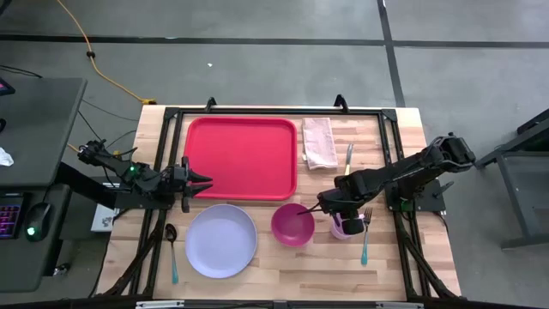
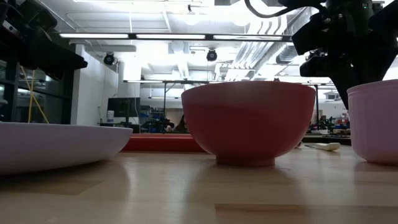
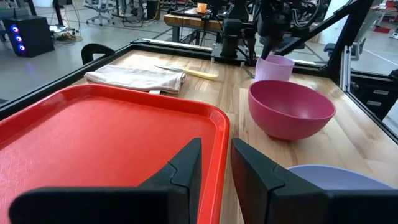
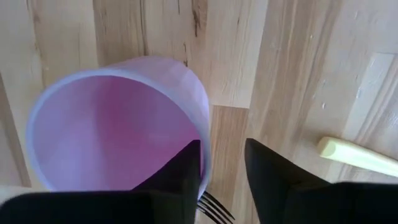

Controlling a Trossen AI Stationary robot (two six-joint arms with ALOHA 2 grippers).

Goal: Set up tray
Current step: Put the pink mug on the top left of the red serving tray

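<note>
While the red tray (image 1: 241,157) lies flat toward the far edge of the wooden tabletop (image 1: 403,266), left of centre, the left gripper (image 1: 206,182) hovers well above the tray's near left corner, clear of the raised rim and touching nothing. The right gripper (image 1: 341,225) hangs over the lavender cup (image 1: 347,227) right of the tabletop's centre, one finger inside the cup wall and one outside; whether it pinches the wall is unclear. A pink bowl (image 1: 292,224) stands just left of the cup, and a lavender plate (image 1: 221,240) left of that. A folded cloth (image 1: 319,142) lies just beside the tray's right side.
</note>
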